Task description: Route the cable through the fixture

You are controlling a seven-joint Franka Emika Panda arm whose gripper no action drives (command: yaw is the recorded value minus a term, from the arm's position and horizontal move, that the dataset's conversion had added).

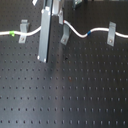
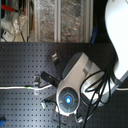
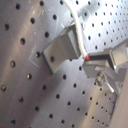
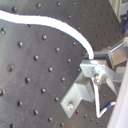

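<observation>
Currently the cable is lying across the far side of the perforated bench in the first exterior view, passing just at the slanted fixture. Pincer is hanging beside that fixture; cannot tell whether it is clamping the cable.

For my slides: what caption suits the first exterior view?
Thin white cable strung across grey sheet-metal clips on a black perforated board, the slanted middle clip beside the tool.
</observation>
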